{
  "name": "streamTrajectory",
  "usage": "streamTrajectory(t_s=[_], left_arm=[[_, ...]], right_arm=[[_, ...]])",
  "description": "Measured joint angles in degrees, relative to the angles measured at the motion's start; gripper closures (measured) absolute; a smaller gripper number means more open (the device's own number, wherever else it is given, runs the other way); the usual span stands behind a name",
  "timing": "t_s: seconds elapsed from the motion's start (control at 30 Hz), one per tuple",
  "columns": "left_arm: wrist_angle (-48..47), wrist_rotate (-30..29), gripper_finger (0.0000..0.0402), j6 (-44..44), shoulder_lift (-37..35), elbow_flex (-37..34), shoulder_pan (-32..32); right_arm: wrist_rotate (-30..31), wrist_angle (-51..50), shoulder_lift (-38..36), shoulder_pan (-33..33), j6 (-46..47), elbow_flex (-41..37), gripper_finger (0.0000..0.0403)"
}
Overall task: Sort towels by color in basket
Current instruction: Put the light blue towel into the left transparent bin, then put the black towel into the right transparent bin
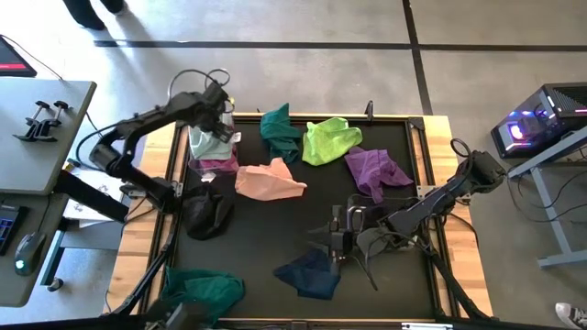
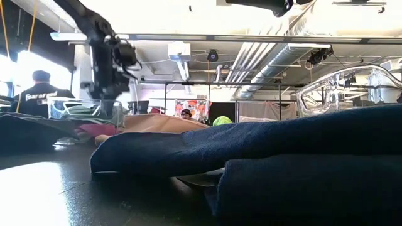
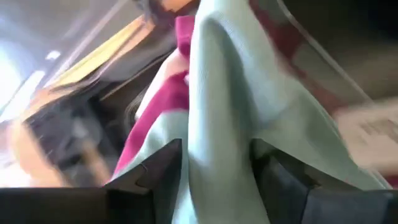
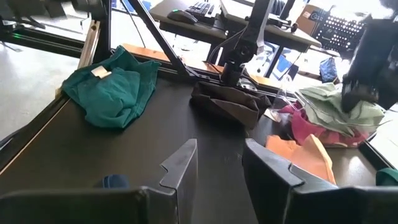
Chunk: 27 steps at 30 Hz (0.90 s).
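The right claw (image 1: 341,235) hangs well above the dark surface (image 1: 266,238) beside the crumpled navy cloth (image 1: 310,273), its fingers apart and holding nothing. Farther back, the left claw (image 1: 220,117) hangs over the clear plastic basket (image 1: 213,147) at the surface's left edge, fingers spread around the soft mint towel (image 3: 217,112), which lies on a magenta towel (image 3: 158,109). To finish well, I think it should rise straight, so the towel does not catch.
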Motion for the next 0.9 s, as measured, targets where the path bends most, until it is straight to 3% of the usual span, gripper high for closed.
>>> streamTrajectory(t_s=[0.17,0.27,0.57,0.73,0.9], left_arm=[[-9.4,0.0,0.0214,-5.0,-7.7,4.1,-3.5],[-11.7,-0.7,0.0224,-10.4,-13.3,4.1,-9.8],[-11.1,-2.9,0.0264,-24.7,-20.5,4.1,-43.4],[-13.1,-4.2,0.0282,-34.4,-18.4,4.1,-62.0],[-20.2,-3.6,0.0292,-49.3,-13.7,3.8,-75.7]], right_arm=[[0.0,0.0,0.0,0.0,0.4,0.0,0.0281],[0.0,0.0,0.0,0.0,0.4,0.0,0.0281],[0.0,0.0,0.0,-1.2,0.6,0.0,0.0281],[0.0,0.0,0.0,-2.2,1.4,0.0,0.0281],[0.0,0.0,0.0,-2.3,1.4,0.0,0.0281]])
